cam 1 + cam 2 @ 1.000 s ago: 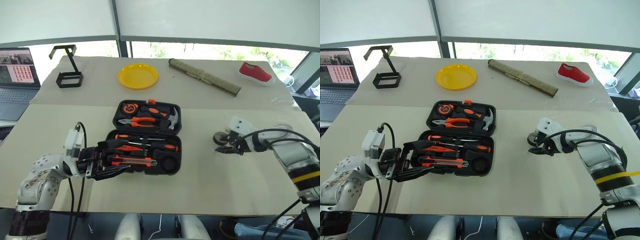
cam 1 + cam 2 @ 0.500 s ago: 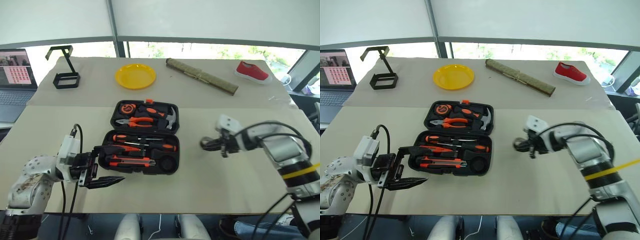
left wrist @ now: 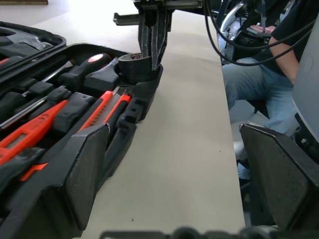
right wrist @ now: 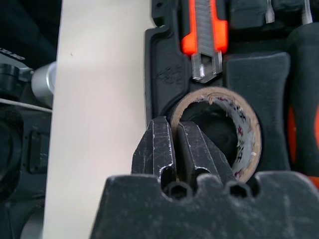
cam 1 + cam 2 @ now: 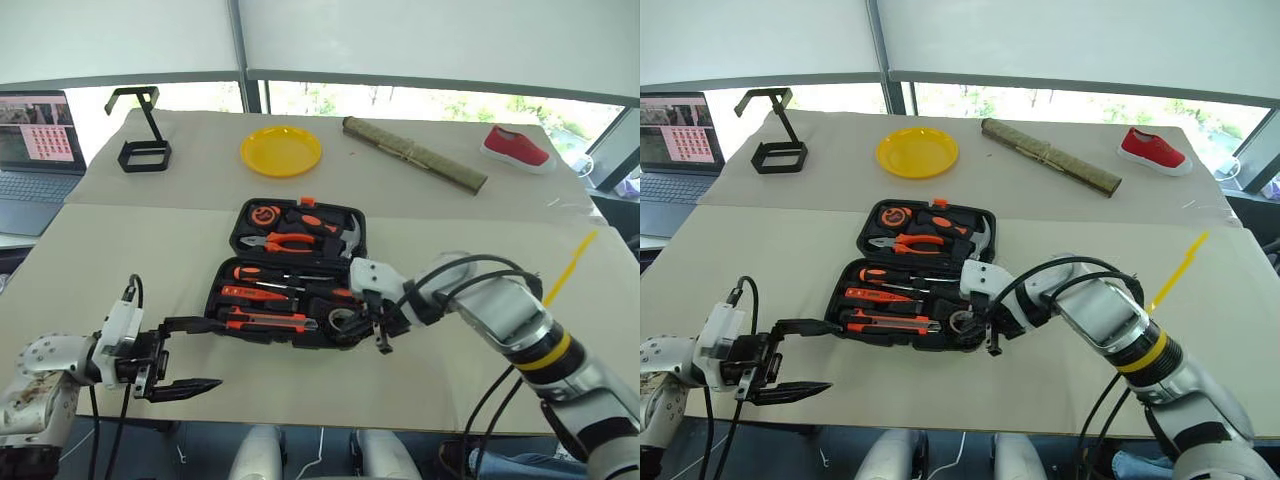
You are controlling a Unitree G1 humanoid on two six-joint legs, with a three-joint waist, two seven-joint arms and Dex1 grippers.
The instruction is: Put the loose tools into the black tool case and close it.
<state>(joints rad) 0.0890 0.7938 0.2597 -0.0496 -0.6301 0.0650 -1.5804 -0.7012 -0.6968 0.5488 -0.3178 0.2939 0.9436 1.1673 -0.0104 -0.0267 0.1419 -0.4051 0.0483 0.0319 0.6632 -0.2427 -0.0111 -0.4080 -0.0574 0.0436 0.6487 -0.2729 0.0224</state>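
Observation:
The black tool case (image 5: 238,216) lies open and flat mid-table. Its near half holds two black-and-orange screwdrivers (image 5: 250,272) (image 5: 330,292), the orange tester (image 5: 245,293) and the utility knife (image 5: 270,320). My right gripper (image 5: 378,325) is shut on the wall of the grey roll (image 4: 219,132), which stands at the round recess in the case's near right corner (image 3: 137,67). I cannot tell whether the roll is fully seated. My left gripper (image 5: 198,353) stands open and holds nothing, just off the case's near left corner by the table's front edge.
Pliers (image 5: 280,241) and a hammer (image 5: 345,235) fill the case's far half. Along the back stand a black wire stand (image 5: 140,150), yellow plate (image 5: 281,151), rolled mat (image 5: 415,158), red shoe (image 5: 517,148) and laptop (image 5: 30,150). A person (image 3: 264,89) sits beyond the table's front edge, toward the right.
My right gripper closed on the roll and carried it left to the case's near right corner. My left gripper drew back from the case toward the front left edge, still open.

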